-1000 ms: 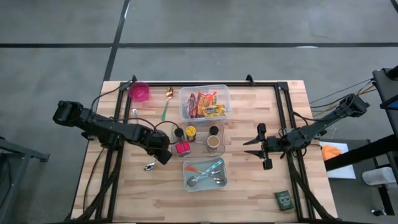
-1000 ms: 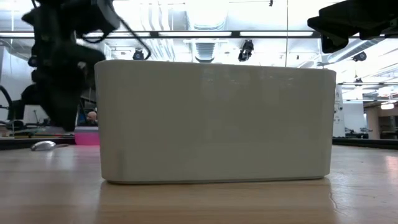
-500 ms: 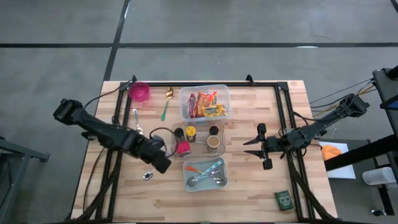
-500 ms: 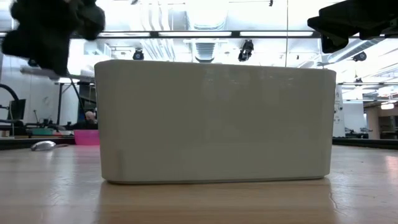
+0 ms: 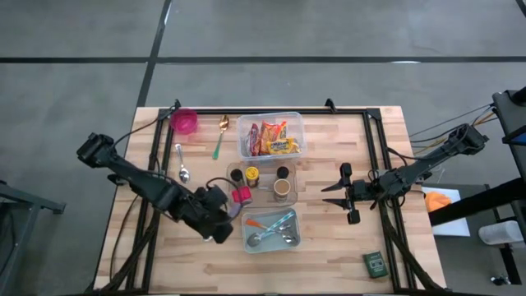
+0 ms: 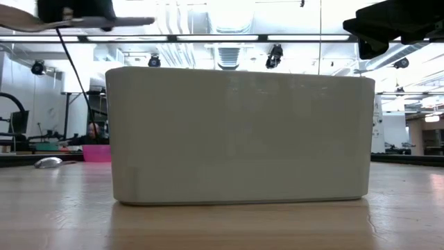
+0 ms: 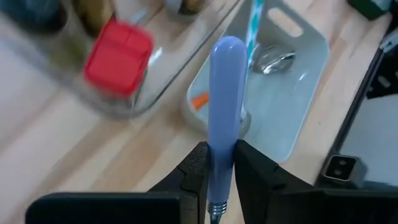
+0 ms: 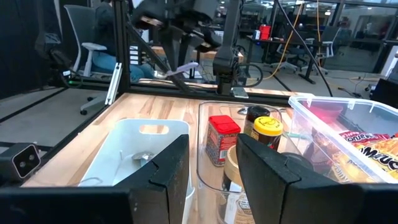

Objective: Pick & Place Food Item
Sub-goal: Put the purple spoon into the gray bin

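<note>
The left gripper [image 5: 220,233] is up in the air, just beside the white tray [image 5: 246,241] near the front of the table [image 5: 329,247]. Its two fingers [image 7: 194,168] are squeezed tight on a utensil with a light blue handle [image 7: 222,106]. From the left wrist view, the handle sticks out past the fingers and points over the white tray. From the low view, the flat metal end of the utensil [image 6: 28,19] shows high above the table. I cannot tell if it is a spoon or something else.

The white tray has some more utensils in it, one with a teal handle [image 5: 283,219] and one with an orange handle [image 5: 253,222]. Next to it is a clear tray [image 5: 265,189] holding little jars. One jar has a red lid [image 5: 242,195] and one has a yellow lid [image 5: 252,173].

The food is in a clear box [image 5: 243,123] at the back of the table. It holds bright snack packets [image 5: 274,140]. No gripper is near it.

The right gripper [image 5: 336,193] waits above the right side of the table, well apart from the trays. Its fingers are spread a little and hold nothing.

A pink cup [image 5: 184,122], a green-handled spoon [image 5: 219,141] and a silver spoon [image 5: 182,163] lie on the left part of the table. A small dark green box [image 5: 376,264] sits near the front right corner.
</note>
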You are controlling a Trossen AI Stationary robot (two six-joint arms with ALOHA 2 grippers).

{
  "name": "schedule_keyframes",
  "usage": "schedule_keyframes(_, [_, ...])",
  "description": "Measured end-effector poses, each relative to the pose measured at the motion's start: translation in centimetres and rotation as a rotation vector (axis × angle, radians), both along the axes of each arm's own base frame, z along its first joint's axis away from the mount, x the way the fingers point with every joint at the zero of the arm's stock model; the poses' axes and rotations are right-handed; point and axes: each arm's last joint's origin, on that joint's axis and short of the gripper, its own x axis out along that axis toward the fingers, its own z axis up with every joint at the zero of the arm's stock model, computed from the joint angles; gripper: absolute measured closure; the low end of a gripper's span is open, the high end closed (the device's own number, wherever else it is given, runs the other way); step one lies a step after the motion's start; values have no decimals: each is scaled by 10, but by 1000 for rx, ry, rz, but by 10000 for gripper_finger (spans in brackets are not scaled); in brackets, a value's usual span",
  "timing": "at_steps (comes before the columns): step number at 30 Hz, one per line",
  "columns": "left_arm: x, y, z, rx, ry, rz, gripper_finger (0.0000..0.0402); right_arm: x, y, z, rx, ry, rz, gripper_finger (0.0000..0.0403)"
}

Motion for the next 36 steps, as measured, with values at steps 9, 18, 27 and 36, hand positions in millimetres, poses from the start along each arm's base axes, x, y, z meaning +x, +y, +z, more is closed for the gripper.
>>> schedule_keyframes(9, [51, -12, 5, 217, -10, -224, 339, 0, 0, 0, 0, 0, 0, 273])
schedule_keyframes(18, [105, -15, 0, 371, -21, -435, 339, 0, 0, 0, -2, 4, 0, 273])
schedule_keyframes(27, [133, -5, -22, 392, -73, -529, 339, 0, 0, -1, -5, 9, 0, 273])
schedule_keyframes(36, [147, -6, -60, 338, 5, -579, 339, 0, 0, -2, -10, 18, 0, 273])
